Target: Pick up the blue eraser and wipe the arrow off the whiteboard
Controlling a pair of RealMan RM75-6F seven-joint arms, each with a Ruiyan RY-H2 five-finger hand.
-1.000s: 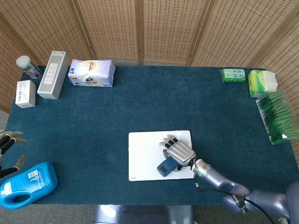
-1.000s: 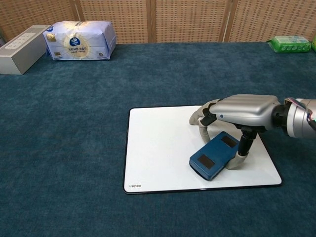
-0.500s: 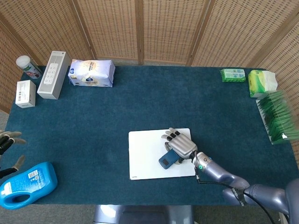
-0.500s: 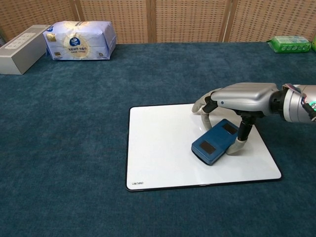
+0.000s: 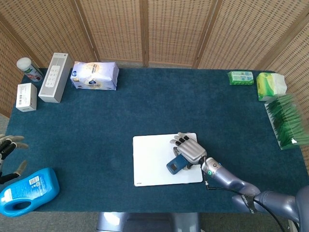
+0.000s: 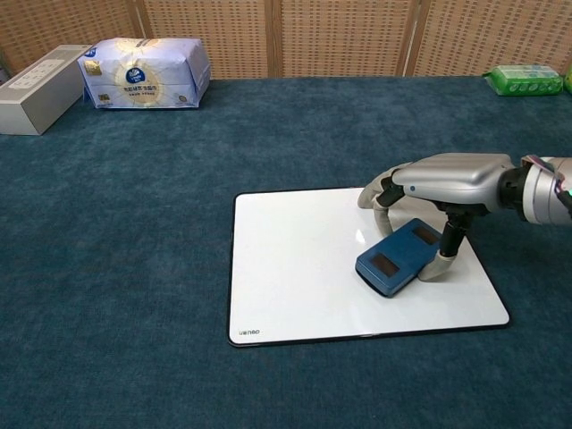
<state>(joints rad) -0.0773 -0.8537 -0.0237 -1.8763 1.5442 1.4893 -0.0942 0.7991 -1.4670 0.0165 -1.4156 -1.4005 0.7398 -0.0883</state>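
Note:
The blue eraser [image 6: 400,259] [image 5: 176,164] lies flat on the white whiteboard [image 6: 295,268] [image 5: 150,162], toward its right side. My right hand [image 6: 444,182] [image 5: 189,150] arches over it and grips it between thumb and fingers, pressing it on the board. No arrow mark is visible on the board's bare surface. My left hand [image 5: 8,153] hovers at the far left edge of the head view, fingers spread and holding nothing; the chest view does not show it.
A blue detergent bottle [image 5: 28,190] lies near the left hand. A tissue pack [image 6: 143,71], a grey power strip [image 5: 55,77], a white box [image 5: 26,96] and a small bottle [image 5: 29,69] sit at the back left. Green packs [image 5: 240,77] and a green rack [image 5: 286,122] stand at the right.
My right hand slid the eraser across the whiteboard, away from me and to the right. The whiteboard shifted slightly. The left hand stayed put.

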